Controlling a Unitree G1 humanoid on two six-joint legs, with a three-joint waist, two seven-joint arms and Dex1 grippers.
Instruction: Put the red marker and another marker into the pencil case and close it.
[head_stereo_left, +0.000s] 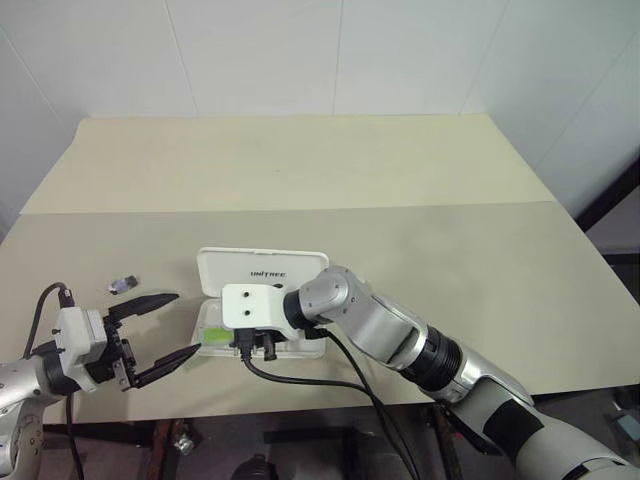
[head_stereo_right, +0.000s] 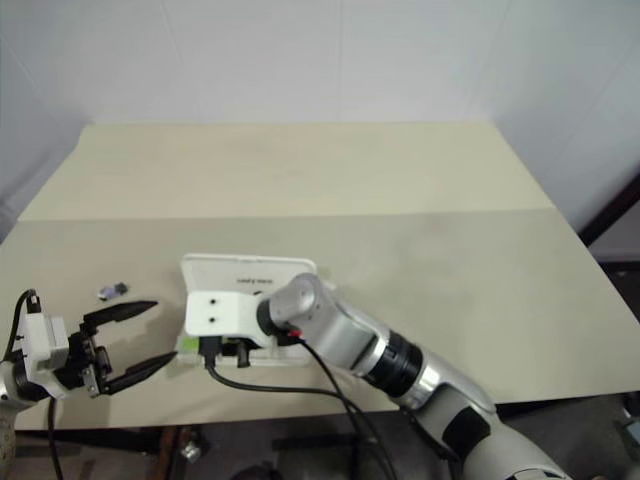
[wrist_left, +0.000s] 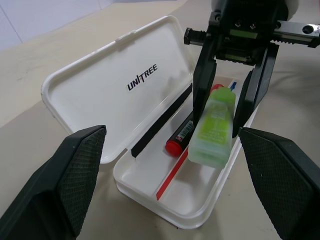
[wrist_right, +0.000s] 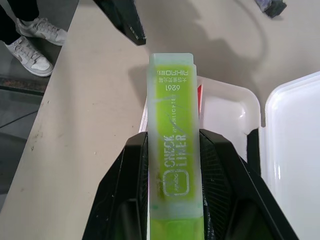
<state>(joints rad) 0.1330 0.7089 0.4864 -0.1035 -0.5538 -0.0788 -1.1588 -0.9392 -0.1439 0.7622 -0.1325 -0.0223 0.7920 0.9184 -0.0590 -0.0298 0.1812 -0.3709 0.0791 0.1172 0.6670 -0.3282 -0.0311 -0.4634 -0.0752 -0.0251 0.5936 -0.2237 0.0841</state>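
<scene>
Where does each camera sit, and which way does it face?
Head stereo pair: high, looking down at the beige table; both arms show.
Left wrist: behind the open left gripper, facing the open white hard-plastic pencil case, the black, red-capped marker inside.
Right wrist: behind the right gripper, shut on the pale-green translucent highlighter.
Both wrist views share highlighter and case.

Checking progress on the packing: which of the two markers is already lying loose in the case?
The red marker, black barrel with red cap, lies in the pencil case. The pale-green marker is clamped in the right hand above it.
</scene>
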